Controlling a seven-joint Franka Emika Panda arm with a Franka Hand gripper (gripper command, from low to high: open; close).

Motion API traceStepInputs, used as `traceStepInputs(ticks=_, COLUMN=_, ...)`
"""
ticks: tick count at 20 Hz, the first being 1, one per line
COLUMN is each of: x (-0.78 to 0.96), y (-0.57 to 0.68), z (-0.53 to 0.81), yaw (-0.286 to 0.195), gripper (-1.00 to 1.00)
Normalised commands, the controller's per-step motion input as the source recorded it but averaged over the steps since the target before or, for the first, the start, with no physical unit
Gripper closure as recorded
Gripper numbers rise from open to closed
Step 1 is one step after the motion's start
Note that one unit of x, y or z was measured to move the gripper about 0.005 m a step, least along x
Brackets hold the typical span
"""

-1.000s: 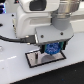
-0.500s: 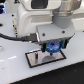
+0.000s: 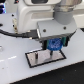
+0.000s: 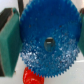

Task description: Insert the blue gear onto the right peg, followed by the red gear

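Observation:
My gripper (image 3: 54,46) is shut on the blue gear (image 3: 54,44) and holds it just above the grey black-edged plate (image 3: 35,61). In the wrist view the blue gear (image 4: 47,30) fills most of the picture, with its centre hole in the middle, clamped between the green finger pads (image 4: 9,42). The red gear (image 4: 32,77) shows partly past the blue gear's rim; it is hidden in the exterior view. A thin dark upright pin, the left peg (image 3: 40,54), stands on the plate to the exterior view's left of the held gear. The paler pin, the right peg, shows just below the held gear.
The plate lies on a white table (image 3: 12,70). The arm's bulky white body (image 3: 37,15) and a black cable (image 3: 12,34) fill the upper part of the exterior view.
The gripper with the blue gear has drifted slightly toward the exterior view's right, staying just above the plate. The grip is unchanged.

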Motion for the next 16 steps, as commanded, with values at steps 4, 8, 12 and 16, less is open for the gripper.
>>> traceStepInputs(ticks=4, x=0.12, y=-0.02, z=-0.08, yaw=0.000, gripper=1.00)
traceStepInputs(ticks=8, x=0.12, y=-0.03, z=-0.09, yaw=0.000, gripper=1.00)
traceStepInputs(ticks=12, x=0.14, y=-0.08, z=-0.18, yaw=0.000, gripper=1.00)
traceStepInputs(ticks=16, x=0.11, y=-0.11, z=-0.22, yaw=0.000, gripper=1.00)
